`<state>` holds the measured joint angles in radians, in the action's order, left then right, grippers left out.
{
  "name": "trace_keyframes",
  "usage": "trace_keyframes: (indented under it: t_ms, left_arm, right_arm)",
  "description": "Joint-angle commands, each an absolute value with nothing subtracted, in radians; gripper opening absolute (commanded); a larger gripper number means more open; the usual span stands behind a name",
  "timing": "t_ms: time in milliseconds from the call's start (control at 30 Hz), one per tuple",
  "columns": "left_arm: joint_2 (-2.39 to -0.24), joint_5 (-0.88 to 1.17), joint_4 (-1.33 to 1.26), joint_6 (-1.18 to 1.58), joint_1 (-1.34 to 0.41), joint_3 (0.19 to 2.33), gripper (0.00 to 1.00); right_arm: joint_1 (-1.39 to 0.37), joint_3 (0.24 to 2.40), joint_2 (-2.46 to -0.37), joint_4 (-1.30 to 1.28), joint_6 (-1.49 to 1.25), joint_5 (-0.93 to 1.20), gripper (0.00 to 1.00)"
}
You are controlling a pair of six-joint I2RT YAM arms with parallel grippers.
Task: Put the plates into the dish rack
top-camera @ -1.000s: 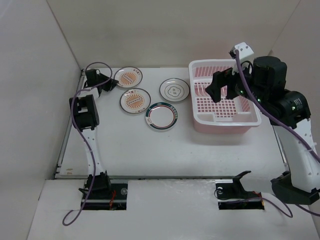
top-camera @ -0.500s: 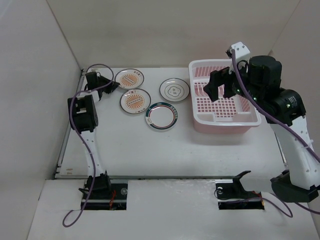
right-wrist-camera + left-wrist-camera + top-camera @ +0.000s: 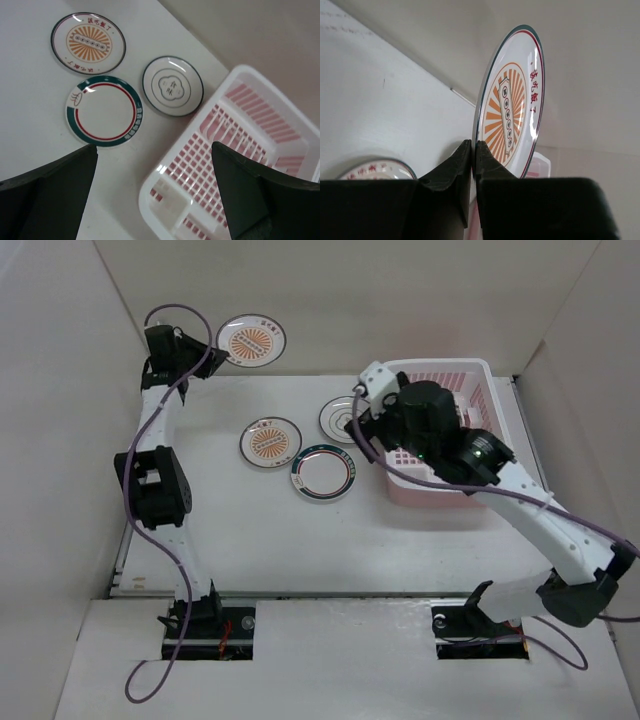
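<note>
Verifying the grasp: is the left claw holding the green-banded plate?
No, the left claw pinches an orange sunburst plate; the green-banded plate lies flat on the table.

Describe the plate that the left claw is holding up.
The plate is small, round, white and glossy, perhaps ceramic or melamine. It has an orange sunburst centre crossed by a strip of little circles, red characters beside it, and thin dark and red lines around the rim. The left claw, shut, pinches its rim edge. It hangs in the air near the far left corner of the table, clear of everything else, face toward the overhead camera.
</note>
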<state>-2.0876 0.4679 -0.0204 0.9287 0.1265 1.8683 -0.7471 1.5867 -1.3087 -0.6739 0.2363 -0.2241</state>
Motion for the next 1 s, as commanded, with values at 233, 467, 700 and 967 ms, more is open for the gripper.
trace_keyframes:
  t_ms: [233,467,700,967]
  left_arm:
    - [-1.798,0.399,0.679,1.015,0.103,1.923,0.0]
    - [-1.571,0.402,0.703,1.075,0.057,1.683,0.0]
    - [-1.487,0.431,0.692,1.095,0.038,1.606,0.0]
    - [-1.454,0.442,0.681,1.104,0.006,1.615,0.0]
  right_arm:
    - [-0.86,1.781,-1.609,-0.416,0.667,-0.227,1.0]
    - [-0.89,1.913,-1.769,-0.39,0.738,-0.16,1.0]
    - [-0.899,1.96,-1.835,-0.408,0.738,-0.101,1.0]
    - [-0.899,1.928,-1.853,-0.367,0.719,-0.11,0.93]
